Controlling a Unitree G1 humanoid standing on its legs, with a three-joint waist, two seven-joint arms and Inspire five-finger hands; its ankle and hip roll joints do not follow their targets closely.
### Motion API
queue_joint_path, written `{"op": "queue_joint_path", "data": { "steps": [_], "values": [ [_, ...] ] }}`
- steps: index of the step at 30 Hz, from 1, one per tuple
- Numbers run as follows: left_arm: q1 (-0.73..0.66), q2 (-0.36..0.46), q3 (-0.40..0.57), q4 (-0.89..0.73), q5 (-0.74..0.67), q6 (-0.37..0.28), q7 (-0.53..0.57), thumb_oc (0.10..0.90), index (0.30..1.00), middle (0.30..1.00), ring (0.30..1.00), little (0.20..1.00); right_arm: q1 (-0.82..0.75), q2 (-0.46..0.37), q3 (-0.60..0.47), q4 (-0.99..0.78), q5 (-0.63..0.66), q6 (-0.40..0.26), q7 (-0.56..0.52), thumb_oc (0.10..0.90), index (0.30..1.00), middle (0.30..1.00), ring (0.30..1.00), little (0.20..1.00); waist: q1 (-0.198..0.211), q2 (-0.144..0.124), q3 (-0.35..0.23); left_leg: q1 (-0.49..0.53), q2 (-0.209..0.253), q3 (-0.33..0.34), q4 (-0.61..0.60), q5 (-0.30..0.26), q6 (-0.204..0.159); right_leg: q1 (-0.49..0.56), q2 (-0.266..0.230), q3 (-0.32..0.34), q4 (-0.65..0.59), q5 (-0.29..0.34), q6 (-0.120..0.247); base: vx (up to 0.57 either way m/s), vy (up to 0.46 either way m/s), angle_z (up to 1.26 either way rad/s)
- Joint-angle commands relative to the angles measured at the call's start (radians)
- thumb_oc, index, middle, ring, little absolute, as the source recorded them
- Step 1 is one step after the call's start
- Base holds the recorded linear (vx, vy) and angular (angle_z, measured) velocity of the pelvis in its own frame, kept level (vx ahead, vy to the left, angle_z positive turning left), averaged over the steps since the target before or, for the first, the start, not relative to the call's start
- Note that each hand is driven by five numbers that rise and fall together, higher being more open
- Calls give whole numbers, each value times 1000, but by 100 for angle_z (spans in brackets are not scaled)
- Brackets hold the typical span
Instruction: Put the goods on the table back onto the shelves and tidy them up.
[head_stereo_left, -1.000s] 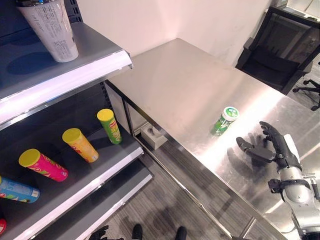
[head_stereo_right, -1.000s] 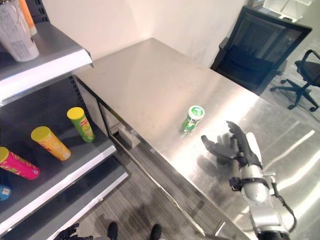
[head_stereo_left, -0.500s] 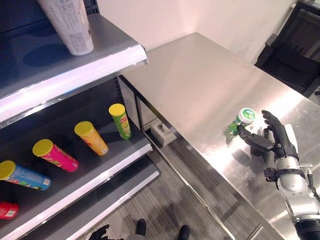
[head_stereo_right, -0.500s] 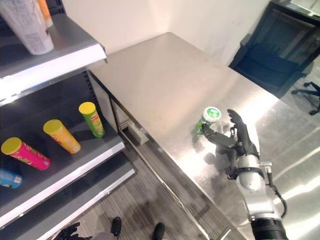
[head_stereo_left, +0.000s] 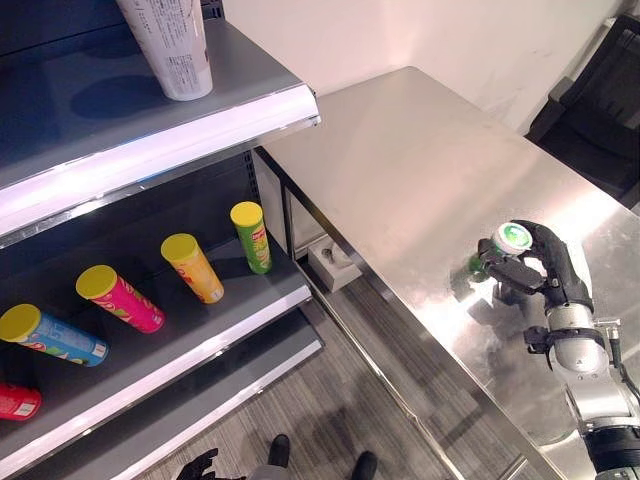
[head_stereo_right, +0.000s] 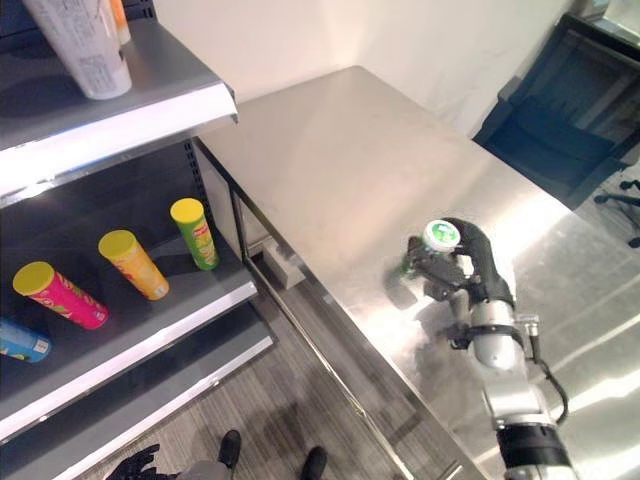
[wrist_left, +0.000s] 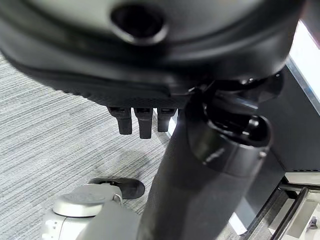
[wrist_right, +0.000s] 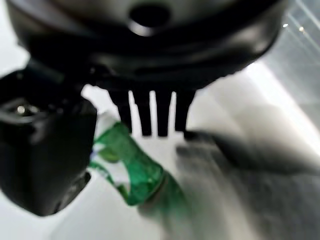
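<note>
A small green can (head_stereo_left: 510, 240) with a white and green lid stands on the steel table (head_stereo_left: 400, 150) near its front edge. My right hand (head_stereo_left: 556, 268) is closing on it, fingers curled over one side and the thumb on the other. The right wrist view shows the green can (wrist_right: 131, 172) between the thumb (wrist_right: 45, 150) and the fingers (wrist_right: 150, 117). My left hand (wrist_left: 142, 122) hangs low over the grey floor with relaxed fingers, holding nothing. The dark shelves (head_stereo_left: 210, 310) stand to the left of the table.
On the lower shelf lie a green tube (head_stereo_left: 250, 235), an orange tube (head_stereo_left: 192, 266), a pink tube (head_stereo_left: 118, 298), a blue tube (head_stereo_left: 50, 335) and a red one (head_stereo_left: 15, 402). A tall white container (head_stereo_left: 170, 45) stands on the upper shelf. A black chair (head_stereo_left: 600, 120) is behind the table.
My right hand moved forward to the green can and began to curl its fingers and thumb round it. The camera has shifted, so the whole picture sits differently.
</note>
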Motion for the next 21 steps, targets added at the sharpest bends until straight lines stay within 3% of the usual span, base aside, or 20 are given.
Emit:
{"op": "queue_joint_path", "data": {
  "steps": [1, 9, 12, 15, 21],
  "values": [
    [-11, 67, -47, -4, 11, -26, 28, 800, 900, 900, 900, 900, -68, -84, -4, -42, -23, -44, -22, 400, 300, 300, 300, 300, 28, -18, -36, -3, 57, 1, 2, -39, -32, 7, -126, 50, 14, -24, 131, 0, 0, 0],
    [-9, 65, -38, 1, 20, -24, 29, 800, 900, 900, 900, 900, -34, -89, -42, -70, -58, -45, -35, 400, 300, 300, 300, 300, 17, -16, -43, 7, 58, 8, 2, -46, -32, 13, -126, 55, 13, -26, 131, 0, 0, 0],
    [-13, 69, -19, -5, 19, -22, 32, 800, 900, 900, 900, 900, -30, -93, -96, -204, -58, -61, -41, 400, 300, 300, 300, 300, 9, -12, -56, 20, 59, 10, 2, -52, -31, 22, -123, 62, 12, -31, 131, -4, -10, -1],
    [-5, 75, -3, -16, 5, -25, 31, 800, 900, 900, 900, 900, -91, -141, -138, -337, -23, -105, -40, 400, 300, 300, 300, 300, 12, -11, -83, 32, 67, 6, 2, -50, -39, 39, -115, 62, 14, -43, 124, -42, -86, -2],
    [9, 71, -14, 2, -10, -31, 19, 800, 900, 900, 900, 900, -261, -243, -115, -384, 25, -152, -59, 400, 300, 300, 300, 300, 56, -10, -118, 24, 95, -29, 5, -24, -77, 76, -84, 20, 13, -77, 101, -70, -148, 13]
  ]
}}
